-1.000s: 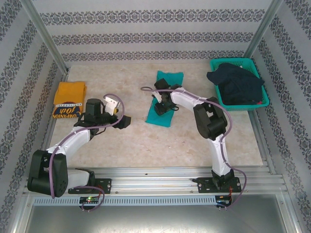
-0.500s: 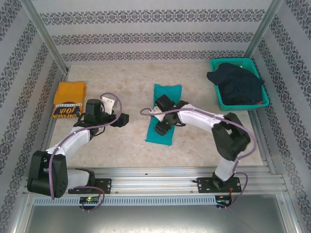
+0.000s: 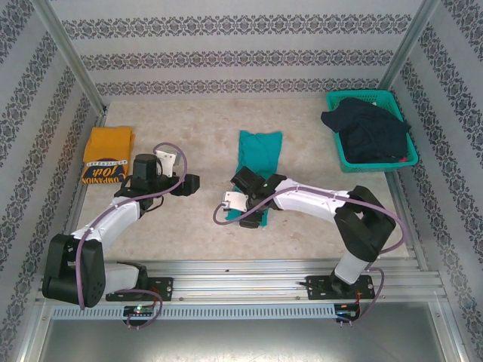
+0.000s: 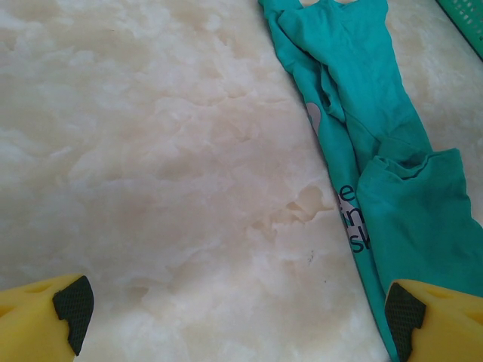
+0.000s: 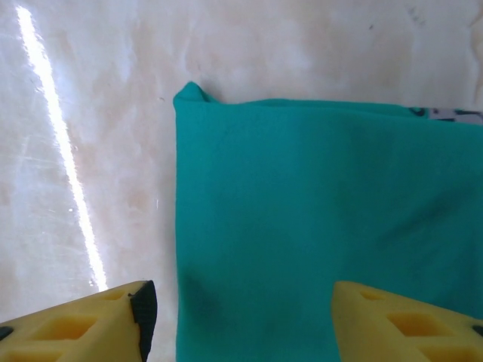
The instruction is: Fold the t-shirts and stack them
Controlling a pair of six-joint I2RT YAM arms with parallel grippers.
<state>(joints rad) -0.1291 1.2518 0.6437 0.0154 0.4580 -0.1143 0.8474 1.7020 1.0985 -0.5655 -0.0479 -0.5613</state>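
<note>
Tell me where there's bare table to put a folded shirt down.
Bare table lies between the yellow shirt and the teal shirt, and between the teal shirt and the basket. It's crowded at the teal shirt's near end, under the right arm, and around the left arm.

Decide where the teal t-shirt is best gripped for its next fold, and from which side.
Grip the teal t-shirt at a near-end corner, coming down from the near side: it lies flat as a long strip, so that end should lift and fold over.
</note>
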